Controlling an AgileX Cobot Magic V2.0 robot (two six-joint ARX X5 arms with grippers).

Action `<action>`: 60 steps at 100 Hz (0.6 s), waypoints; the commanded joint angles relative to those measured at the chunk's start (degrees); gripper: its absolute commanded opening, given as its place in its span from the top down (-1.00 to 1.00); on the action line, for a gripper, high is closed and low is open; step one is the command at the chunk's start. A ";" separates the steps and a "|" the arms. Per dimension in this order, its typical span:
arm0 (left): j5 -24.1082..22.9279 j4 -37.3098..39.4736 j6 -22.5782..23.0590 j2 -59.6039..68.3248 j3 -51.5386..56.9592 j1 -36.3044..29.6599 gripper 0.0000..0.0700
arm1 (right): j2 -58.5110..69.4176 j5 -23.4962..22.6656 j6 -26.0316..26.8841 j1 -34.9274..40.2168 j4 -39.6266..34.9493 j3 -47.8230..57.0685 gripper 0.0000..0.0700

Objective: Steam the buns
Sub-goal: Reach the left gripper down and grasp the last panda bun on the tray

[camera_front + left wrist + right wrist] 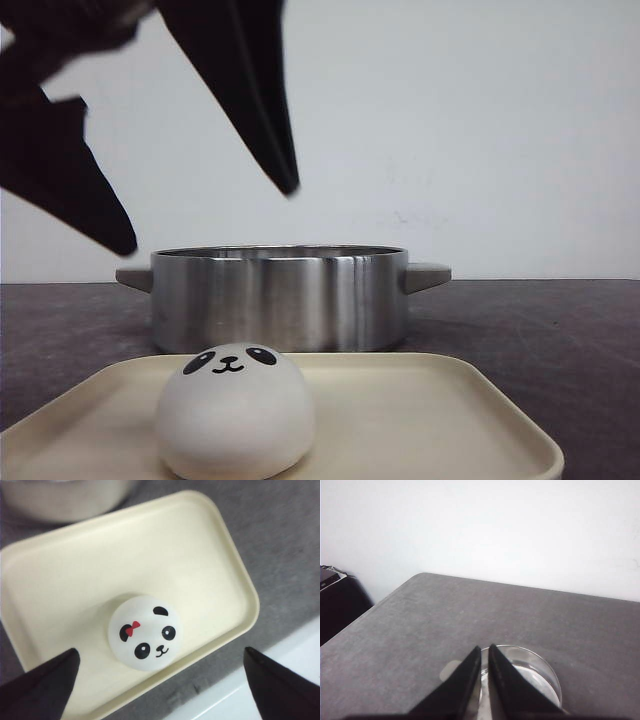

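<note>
Left wrist view shows one panda-faced bun (pixel 145 632) with a red bow lying on a cream tray (pixel 210 545), below and between the spread fingers of my left gripper (pixel 160 680), untouched. Behind the tray stands a steel pot (pixel 280 298) on the dark grey counter (pixel 540 330), before a plain white wall. My right gripper (pixel 484 672), pressed together, hovers high up. No writing is visible.
</note>
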 commanded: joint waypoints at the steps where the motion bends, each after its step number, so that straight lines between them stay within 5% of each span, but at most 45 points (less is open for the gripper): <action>1: -0.09 0.94 -0.74 2.27 0.59 -0.70 -0.81 | 0.26 -0.37 -0.33 0.46 -0.76 1.16 0.96; 25: 0.15 3.15 -0.79 8.70 0.59 -0.70 -0.81 | 0.17 -0.20 -1.68 0.46 -7.78 1.16 0.96; 60: 0.11 6.51 -0.76 13.66 0.59 -0.48 -0.81 | -1.03 -1.99 -1.25 0.46 -7.10 1.16 0.96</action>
